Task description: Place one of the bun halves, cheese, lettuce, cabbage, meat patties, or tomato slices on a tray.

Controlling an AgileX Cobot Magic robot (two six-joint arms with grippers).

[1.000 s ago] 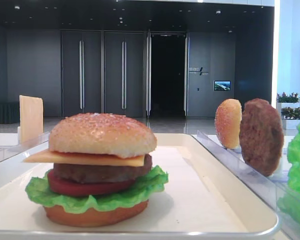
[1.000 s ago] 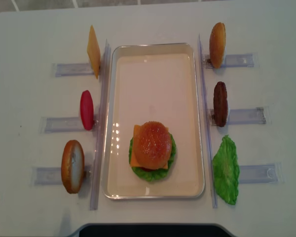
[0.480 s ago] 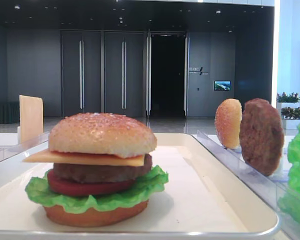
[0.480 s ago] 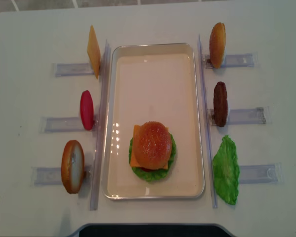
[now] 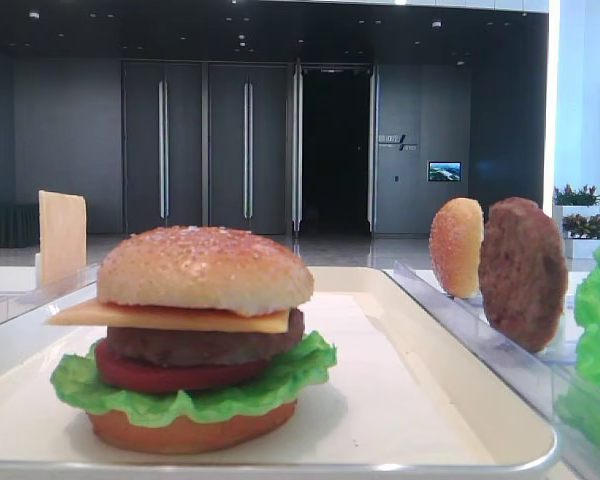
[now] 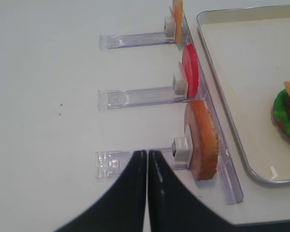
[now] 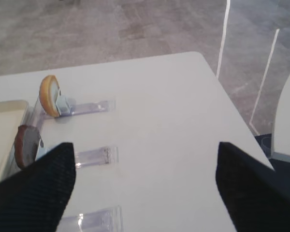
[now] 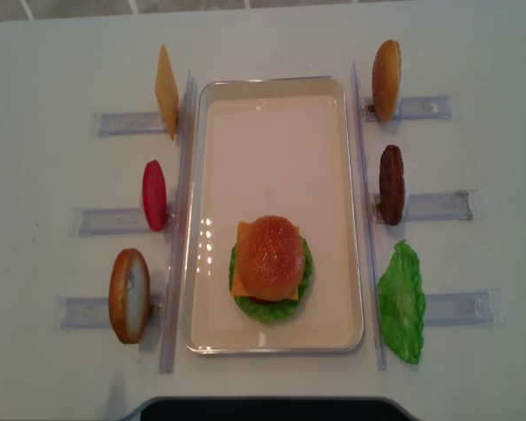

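So there's a full burger stacked at the near end of the white tray: seeded bun top over cheese, patty, tomato and lettuce. Spare pieces stand on edge in clear racks on both sides. Left side has a cheese slice far, a tomato slice in the middle and a bun half near. Right side has a bun half far, a meat patty in the middle and a lettuce leaf near. The left gripper has its fingers pressed together, holding nothing, hovering just left of the near bun. The right gripper is spread wide over bare white table, nothing in it.
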